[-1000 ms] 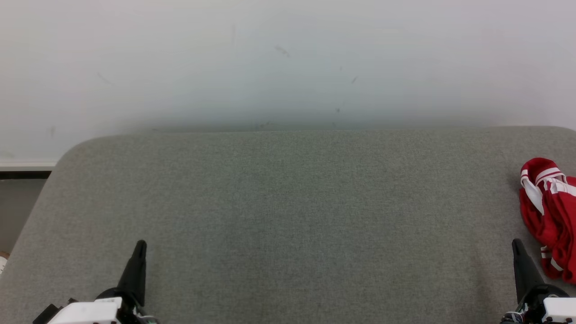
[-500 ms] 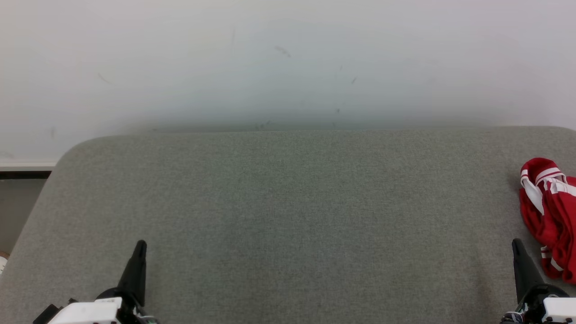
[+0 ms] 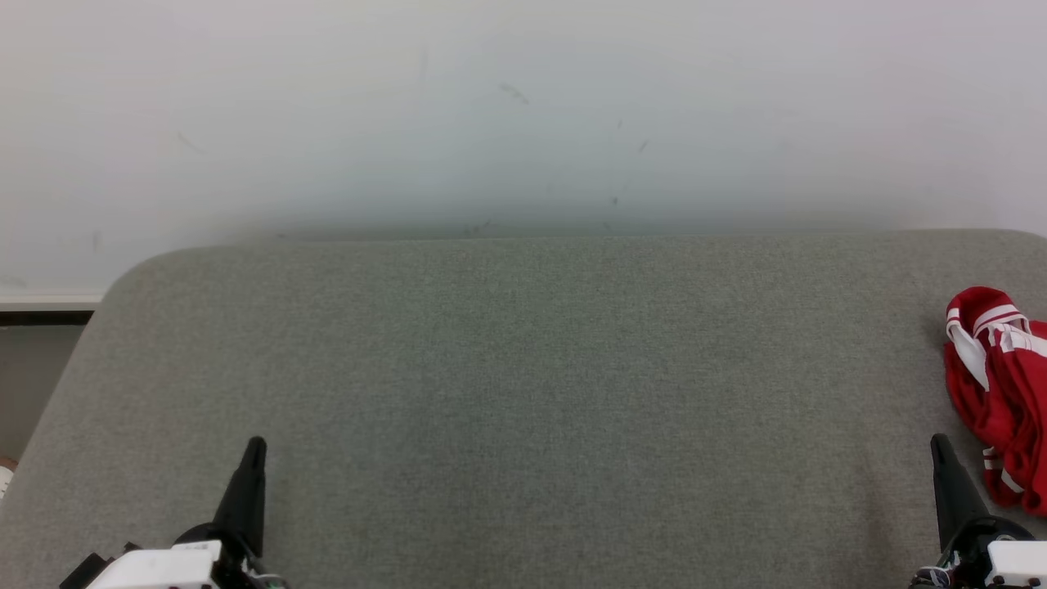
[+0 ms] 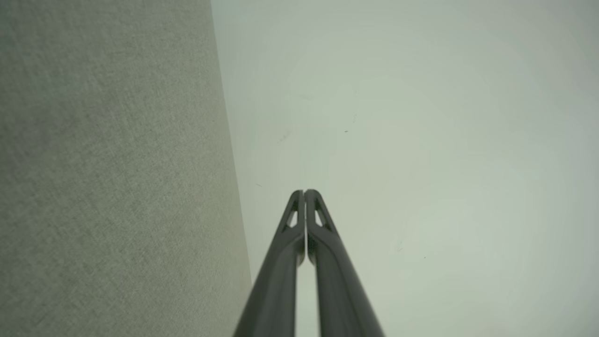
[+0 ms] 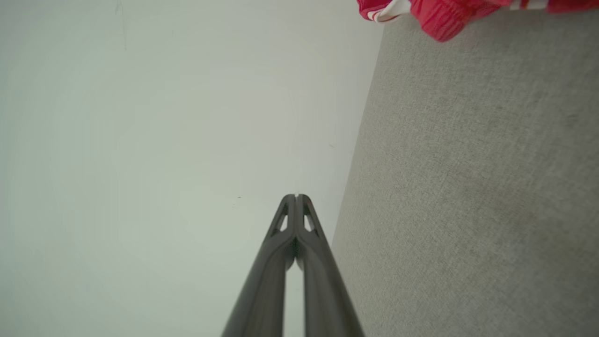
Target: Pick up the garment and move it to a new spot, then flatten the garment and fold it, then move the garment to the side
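Left gripper [image 3: 255, 446] and right gripper [image 3: 939, 442] of mine low in head view, red garment [image 3: 994, 384] crumpled at far right of grey pad [image 3: 523, 368], left wrist view, my fingers [image 4: 281, 262] clenched empty, right wrist view, clenched empty, garment at top.

A: What do the robot's ends look like?
B: The left hand [image 3: 255, 446] and right hand [image 3: 939, 443] have long dark tapering fingers [image 4: 281, 262], slotted near the tips, on white wrist housings [image 3: 155, 568].
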Controlling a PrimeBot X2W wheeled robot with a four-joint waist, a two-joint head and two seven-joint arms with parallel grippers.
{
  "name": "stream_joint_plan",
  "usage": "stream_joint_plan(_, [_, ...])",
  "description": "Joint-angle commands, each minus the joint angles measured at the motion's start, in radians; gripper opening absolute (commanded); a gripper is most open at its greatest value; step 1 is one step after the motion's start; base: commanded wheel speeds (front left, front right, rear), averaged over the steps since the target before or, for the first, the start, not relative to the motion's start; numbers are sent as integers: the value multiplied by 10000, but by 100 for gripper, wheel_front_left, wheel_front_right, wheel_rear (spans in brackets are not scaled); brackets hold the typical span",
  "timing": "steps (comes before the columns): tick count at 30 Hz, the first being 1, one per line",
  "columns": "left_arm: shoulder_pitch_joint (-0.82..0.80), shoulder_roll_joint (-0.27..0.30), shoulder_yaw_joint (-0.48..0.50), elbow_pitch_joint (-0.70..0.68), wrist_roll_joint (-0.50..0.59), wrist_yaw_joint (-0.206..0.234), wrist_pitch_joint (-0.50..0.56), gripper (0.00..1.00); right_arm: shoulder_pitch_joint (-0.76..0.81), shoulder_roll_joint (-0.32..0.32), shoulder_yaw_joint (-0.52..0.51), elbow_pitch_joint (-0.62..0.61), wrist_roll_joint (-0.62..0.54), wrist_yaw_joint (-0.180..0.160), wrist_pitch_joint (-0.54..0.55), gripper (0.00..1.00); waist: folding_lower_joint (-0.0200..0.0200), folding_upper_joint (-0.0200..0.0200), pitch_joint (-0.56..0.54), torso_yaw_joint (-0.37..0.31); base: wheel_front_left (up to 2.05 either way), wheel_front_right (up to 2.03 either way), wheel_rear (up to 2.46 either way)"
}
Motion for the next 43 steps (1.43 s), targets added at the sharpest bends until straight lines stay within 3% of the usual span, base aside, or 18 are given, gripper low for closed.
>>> stream_joint_plan(1, [-81,-2,46,10,74,-46,29,0,-126,-17,-34,-38,18,-21,35,0,0,-1,0,0,0,0,0])
stream_joint_plan(43, [-90,-50,128,13,164,-47,97,0,-125,-17,-32,-36,20,-21,33,0,0,-1,0,0,0,0,0])
